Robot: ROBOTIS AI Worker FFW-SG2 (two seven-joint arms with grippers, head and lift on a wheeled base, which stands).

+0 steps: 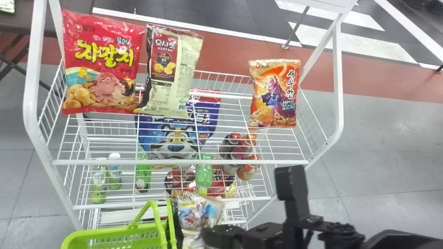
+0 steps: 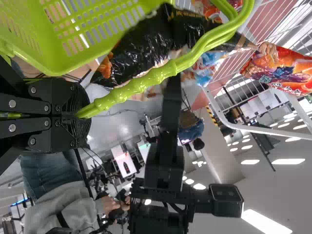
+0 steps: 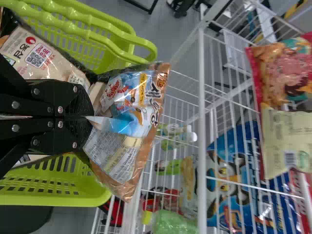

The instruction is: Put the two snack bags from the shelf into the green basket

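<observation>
Between the tips of my right gripper (image 3: 90, 117), shut to a narrow pinch, a blue-and-brown snack bag (image 3: 117, 165) is secured by folded film. It projects past the tips, partly beyond the rim of the green basket (image 3: 73, 197). A cream-and-black bag (image 3: 44, 58) lies beside these jaws, apparently in the basket. My left gripper (image 2: 82, 116) is closed on the handle (image 2: 141, 87). Caution: release here may drop the bag outside, because of its overhang. The handle may snag it; slick film may slip. Beyond the right jaws, a white wire shelf (image 1: 180, 162) carries further bags (image 1: 104, 69); grey floor (image 1: 367, 138) surrounds it, crossed by a red band (image 1: 221, 57).
</observation>
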